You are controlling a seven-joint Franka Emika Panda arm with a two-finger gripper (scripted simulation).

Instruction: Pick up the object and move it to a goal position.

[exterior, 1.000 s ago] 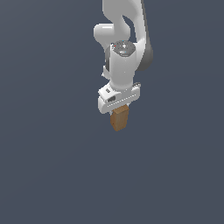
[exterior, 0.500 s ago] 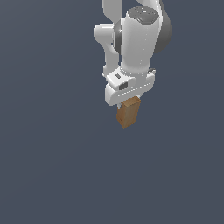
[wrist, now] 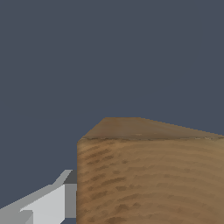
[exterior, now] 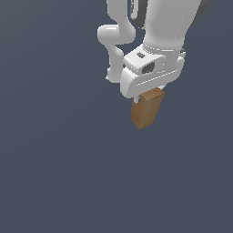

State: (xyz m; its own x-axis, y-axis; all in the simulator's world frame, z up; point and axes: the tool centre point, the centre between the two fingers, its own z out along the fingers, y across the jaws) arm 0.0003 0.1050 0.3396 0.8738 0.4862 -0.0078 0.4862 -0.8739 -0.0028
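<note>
The white arm is reaching down from the top of the exterior view, right of centre, against a plain dark grey-blue backdrop. The gripper is carrying the wooden block, jaws pressing in on the block's upper end; the fingers themselves are mostly hidden under the white hand. The block is hanging clear in the air, tilted slightly, lower end leaning toward the exterior view's left, touching nothing beneath. Over on the wrist view, the block is filling the lower right of the frame, grain lines showing, with one pale grey finger sitting against its side.
</note>
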